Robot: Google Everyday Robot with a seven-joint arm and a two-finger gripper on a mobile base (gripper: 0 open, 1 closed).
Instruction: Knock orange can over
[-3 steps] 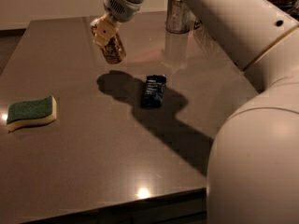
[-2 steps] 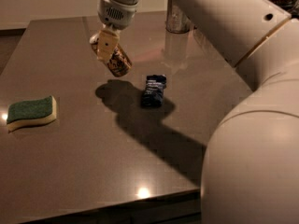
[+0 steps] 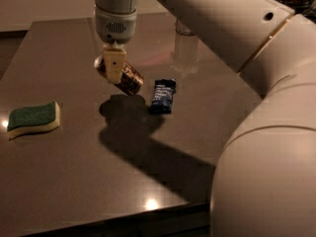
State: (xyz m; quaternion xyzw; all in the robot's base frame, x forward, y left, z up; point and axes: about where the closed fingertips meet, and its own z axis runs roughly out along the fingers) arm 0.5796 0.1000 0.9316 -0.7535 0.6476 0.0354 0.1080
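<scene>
The orange can (image 3: pixel 131 81) is a golden-brown can with a dark drawing. It is tilted steeply, with its lower end pointing right. It hangs a little above the dark table (image 3: pixel 69 181), over its own shadow. My gripper (image 3: pixel 115 73) comes down from the top of the view and is starting to open around the can's upper part. One pale fingertip (image 3: pixel 113 66) lies across the can's front. The other finger is hidden behind the can.
A small dark blue packet (image 3: pixel 163 95) lies just right of the can. A green and cream sponge (image 3: pixel 32 118) lies at the left. A silver cup (image 3: pixel 184 31) stands at the back, partly hidden by my arm (image 3: pixel 266 132), which fills the right side.
My gripper has carried the can lower and toward the table's middle, nearer the blue packet. The can has tilted further toward lying flat.
</scene>
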